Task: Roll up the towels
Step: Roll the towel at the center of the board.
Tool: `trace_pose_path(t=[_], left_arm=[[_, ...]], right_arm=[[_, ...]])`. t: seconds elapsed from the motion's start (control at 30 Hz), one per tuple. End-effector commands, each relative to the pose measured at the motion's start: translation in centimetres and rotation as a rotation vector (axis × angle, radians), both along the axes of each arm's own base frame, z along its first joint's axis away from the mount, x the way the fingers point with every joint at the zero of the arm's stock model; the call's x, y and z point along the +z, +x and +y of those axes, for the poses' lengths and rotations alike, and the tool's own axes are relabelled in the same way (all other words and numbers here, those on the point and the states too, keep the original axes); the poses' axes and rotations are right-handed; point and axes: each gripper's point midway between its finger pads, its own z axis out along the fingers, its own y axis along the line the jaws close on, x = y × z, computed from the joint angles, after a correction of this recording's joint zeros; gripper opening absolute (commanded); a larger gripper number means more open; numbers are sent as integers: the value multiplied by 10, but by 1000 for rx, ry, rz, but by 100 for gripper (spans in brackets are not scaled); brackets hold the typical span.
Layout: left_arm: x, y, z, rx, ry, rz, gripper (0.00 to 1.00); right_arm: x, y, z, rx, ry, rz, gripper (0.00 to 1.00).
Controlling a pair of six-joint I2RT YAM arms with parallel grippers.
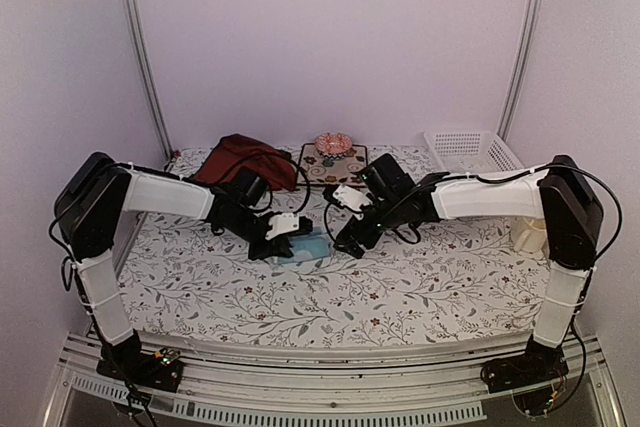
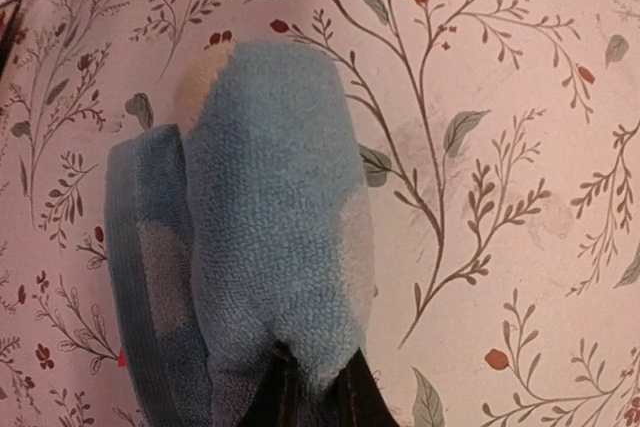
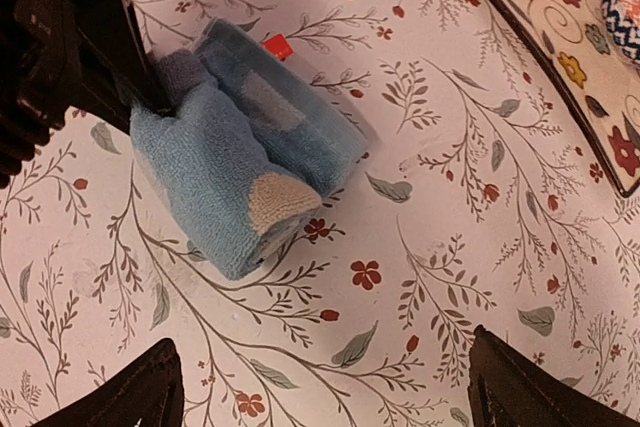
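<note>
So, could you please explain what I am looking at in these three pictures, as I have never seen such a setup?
These are two robot arms bolted at the near edge of a table. One picture looks down from above and behind them; the other two come from a camera on each wrist. The left gripper pinches a rolled light blue towel. The right gripper hangs open beside it, holding nothing. Further back lie a dark red towel, a floral mat and a white basket.

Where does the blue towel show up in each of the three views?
Top view: blue towel near mid-frame, slightly low.
Left wrist: fills the centre-left, reaching the bottom edge.
Right wrist: upper left.
Shared landmark: the left hand pinching the towel's end.
</note>
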Motion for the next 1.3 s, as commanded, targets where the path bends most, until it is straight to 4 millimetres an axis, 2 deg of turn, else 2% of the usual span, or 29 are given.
trace_pose_path(t=[0.0, 0.13, 0.23, 0.3, 0.4, 0.53, 0.63, 0.77, 0.87, 1.03, 1.27], left_arm=[[-11, -8, 3, 89, -8, 199, 0], [-11, -3, -3, 132, -26, 268, 0], [-19, 4, -6, 180, -23, 325, 0], [-20, 7, -8, 195, -28, 350, 0], [-25, 13, -10, 239, -34, 378, 0], [-23, 16, -14, 281, -66, 425, 0], [-14, 19, -22, 298, -124, 481, 0], [-4, 24, -31, 322, -193, 569, 0], [-2, 25, -36, 347, -228, 635, 0], [-3, 34, -32, 412, -283, 704, 0], [-3, 51, -22, 520, -406, 806, 0]], right_arm=[[40, 17, -13, -239, 106, -67, 99], [39, 18, -34, -365, 75, -149, 99], [29, 16, -39, -482, 143, -73, 99], [23, 4, -30, -465, 235, 13, 99], [30, -11, -14, -414, 399, 93, 99], [42, -15, -14, -481, 536, 156, 99], [43, -16, -3, -506, 613, 247, 99], [31, -16, 22, -521, 661, 366, 98], [26, -15, 32, -549, 727, 428, 95], [19, -9, 34, -635, 814, 506, 93], [-7, -7, 40, -714, 862, 623, 88]])
